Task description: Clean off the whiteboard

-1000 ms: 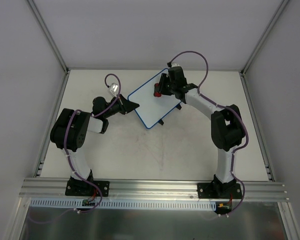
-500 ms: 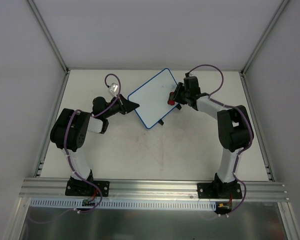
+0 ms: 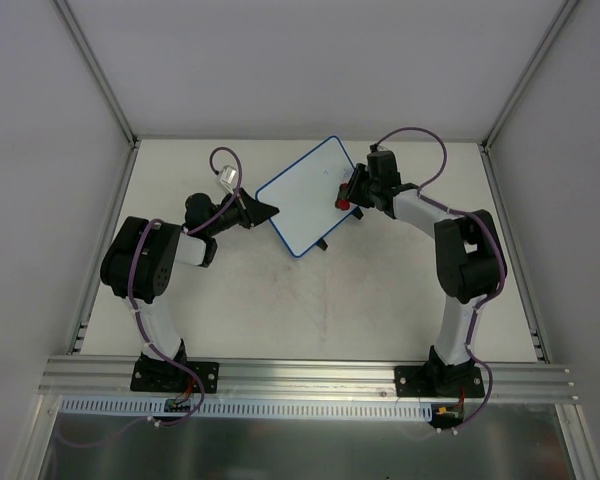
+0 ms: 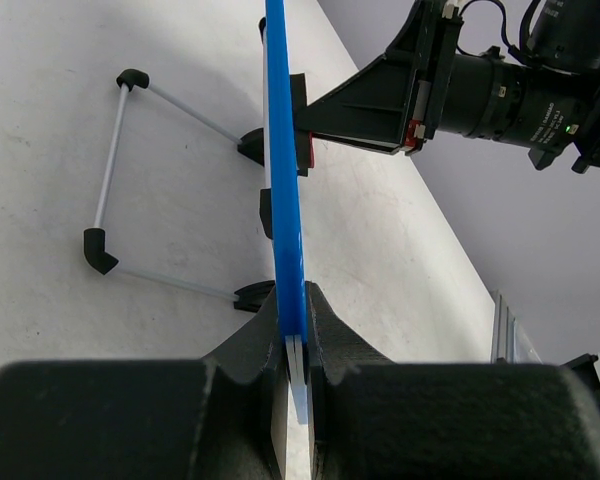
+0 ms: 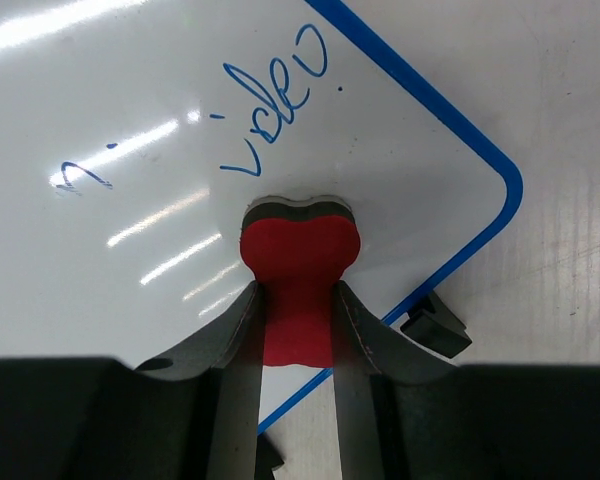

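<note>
Pale tabletop (image 3: 280, 310) bears the whiteboard (image 3: 302, 200); left jaws clamp its rim; right jaws clamp a red eraser (image 5: 298, 262).

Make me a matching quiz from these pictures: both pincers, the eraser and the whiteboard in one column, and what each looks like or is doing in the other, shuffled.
Column one:
1. left pincer
2. right pincer
3. eraser
4. whiteboard

Column two:
A. red, bone-shaped
B. shut on the eraser
C. blue-rimmed, with blue writing on it
D. shut on the whiteboard's edge

Pairs: 1-D, 2-B, 3-A, 4-C
</note>
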{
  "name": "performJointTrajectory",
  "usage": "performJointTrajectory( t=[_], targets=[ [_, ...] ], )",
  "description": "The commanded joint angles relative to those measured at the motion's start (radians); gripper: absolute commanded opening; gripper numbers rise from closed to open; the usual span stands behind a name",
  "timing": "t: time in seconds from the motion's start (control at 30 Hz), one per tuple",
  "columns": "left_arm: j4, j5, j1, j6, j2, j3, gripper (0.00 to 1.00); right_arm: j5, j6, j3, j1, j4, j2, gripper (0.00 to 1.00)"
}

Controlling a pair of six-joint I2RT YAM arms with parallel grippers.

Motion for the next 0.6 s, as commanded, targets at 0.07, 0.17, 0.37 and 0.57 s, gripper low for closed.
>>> performJointTrajectory(
  t=[0.07,0.17,0.37,0.57],
  targets=[
    [0.269,0.139,-0.03,0.034,0.003,0.031,0.0,-0.014,-0.019,0.121,0.038,-0.022,0.021,0.0],
    [0.268,0.137,-0.03,0.034,0.003,0.03,0.0,-0.021,-0.03,0.194,0.052,-0.049,0.042,0.0],
    [0.265,0.139,-0.03,0.039,0.001,0.03,0.0,-0.018,-0.062,0.328,0.093,-0.125,0.085,0.0],
    [0.263,0.139,-0.03,0.042,0.003,0.031,0.0,-0.01,-0.091,0.412,0.119,-0.145,0.113,0.0]
  ],
)
